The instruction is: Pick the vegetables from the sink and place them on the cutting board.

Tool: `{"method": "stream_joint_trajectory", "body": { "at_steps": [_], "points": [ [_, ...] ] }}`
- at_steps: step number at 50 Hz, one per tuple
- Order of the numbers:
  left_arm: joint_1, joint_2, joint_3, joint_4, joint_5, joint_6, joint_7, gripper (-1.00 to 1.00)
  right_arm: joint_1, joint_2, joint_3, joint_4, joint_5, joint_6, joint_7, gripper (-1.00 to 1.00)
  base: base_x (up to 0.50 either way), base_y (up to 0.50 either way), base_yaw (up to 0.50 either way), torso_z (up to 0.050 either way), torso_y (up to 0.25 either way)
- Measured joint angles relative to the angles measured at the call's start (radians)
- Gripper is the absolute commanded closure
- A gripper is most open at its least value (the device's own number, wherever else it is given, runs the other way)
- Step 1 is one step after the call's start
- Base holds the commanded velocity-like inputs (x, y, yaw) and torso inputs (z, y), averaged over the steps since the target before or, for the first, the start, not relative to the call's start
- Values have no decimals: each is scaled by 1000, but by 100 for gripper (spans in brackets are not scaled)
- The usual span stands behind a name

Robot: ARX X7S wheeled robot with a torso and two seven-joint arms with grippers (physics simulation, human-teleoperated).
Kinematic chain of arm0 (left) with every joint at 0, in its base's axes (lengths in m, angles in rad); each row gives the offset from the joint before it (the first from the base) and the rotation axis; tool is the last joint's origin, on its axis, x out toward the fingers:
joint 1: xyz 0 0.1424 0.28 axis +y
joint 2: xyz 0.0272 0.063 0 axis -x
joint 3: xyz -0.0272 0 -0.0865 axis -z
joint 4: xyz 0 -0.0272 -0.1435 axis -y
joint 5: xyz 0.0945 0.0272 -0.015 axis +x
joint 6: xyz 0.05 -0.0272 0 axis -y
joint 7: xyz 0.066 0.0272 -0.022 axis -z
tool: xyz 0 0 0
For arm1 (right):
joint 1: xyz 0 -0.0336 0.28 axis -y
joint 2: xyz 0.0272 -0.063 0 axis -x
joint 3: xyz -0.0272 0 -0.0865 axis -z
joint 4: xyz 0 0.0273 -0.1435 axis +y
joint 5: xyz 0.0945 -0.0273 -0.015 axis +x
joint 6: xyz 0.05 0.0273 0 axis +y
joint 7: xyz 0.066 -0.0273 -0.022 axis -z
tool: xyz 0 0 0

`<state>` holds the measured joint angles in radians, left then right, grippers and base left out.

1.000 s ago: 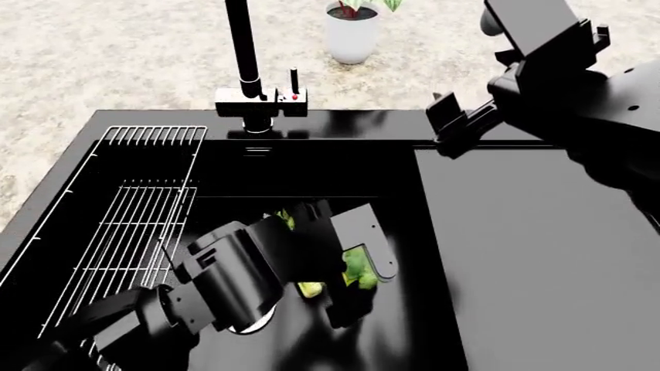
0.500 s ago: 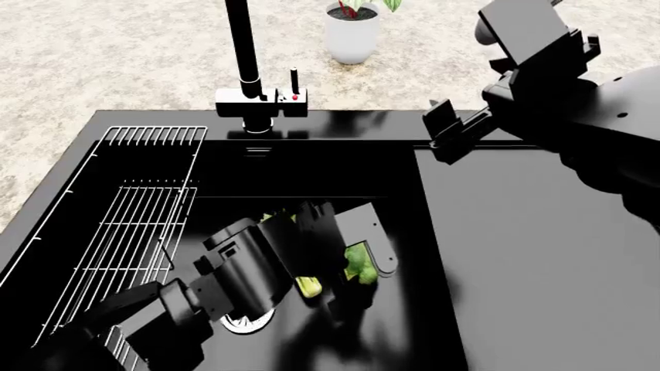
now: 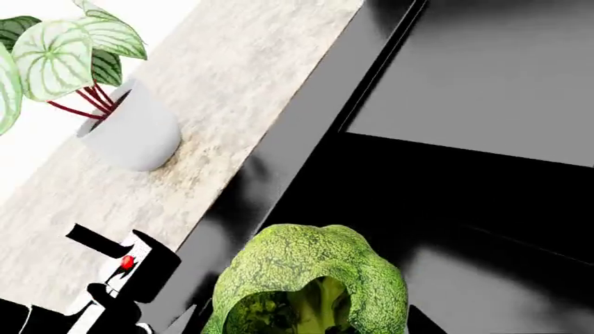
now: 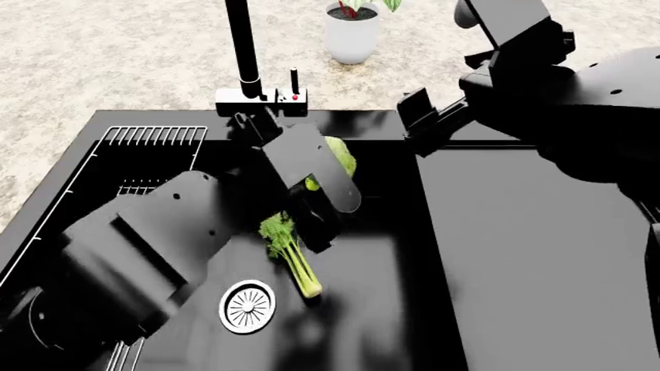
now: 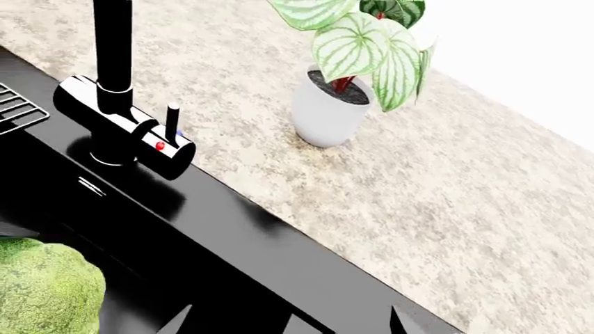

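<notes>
My left gripper (image 4: 332, 182) is shut on the broccoli floret (image 4: 341, 158) and holds it above the sink basin, near the faucet's base. In the left wrist view the broccoli (image 3: 311, 278) fills the space between the jaws of that gripper (image 3: 311, 328). The broccoli also shows in the right wrist view (image 5: 42, 292). The celery stalk (image 4: 290, 253) lies on the floor of the black sink (image 4: 154, 117), beside the round steel drain (image 4: 247, 307). My right gripper (image 4: 421, 127) hangs open and empty over the sink's back rim, and its jaws (image 5: 292, 323) stand wide apart. The cutting board is out of view.
The black faucet (image 4: 243, 46) stands at the sink's back rim. A wire rack (image 4: 144, 201) lies in the basin's left part. The flat drainboard (image 4: 536, 247) is on the right. A potted plant in a white pot (image 4: 353, 31) stands on the granite counter (image 4: 103, 54) behind.
My left gripper has risen from the basin floor with the broccoli, toward the faucet, and the celery and drain now show. My right arm has shifted a little left.
</notes>
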<state>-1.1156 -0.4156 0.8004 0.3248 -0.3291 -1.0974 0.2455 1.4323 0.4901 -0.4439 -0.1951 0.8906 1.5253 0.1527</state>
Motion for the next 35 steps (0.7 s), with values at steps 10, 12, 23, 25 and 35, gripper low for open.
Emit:
{"method": "stream_joint_trajectory", "body": {
  "at_steps": [10,12,23,25,35],
  "points": [
    [21,-56,-144,105,39,-84,-148,100,20,-49,-1,84,195,18,125,-100,0,0,0,0,0],
    [28,-65,-168,123,45,-99,-171,100,20,-58,-3,101,226,18,142,-100,0,0,0,0,0],
    [55,-94,-279,203,49,-165,-244,100,-14,-137,-10,222,425,21,243,-100,0,0,0,0,0],
    [59,-95,-291,210,48,-169,-252,100,-23,-152,-14,241,458,19,264,-100,0,0,0,0,0],
    [74,-95,-336,231,42,-180,-274,100,-82,-223,-58,318,545,-12,318,-100,0,0,0,0,0]
  ]
}}
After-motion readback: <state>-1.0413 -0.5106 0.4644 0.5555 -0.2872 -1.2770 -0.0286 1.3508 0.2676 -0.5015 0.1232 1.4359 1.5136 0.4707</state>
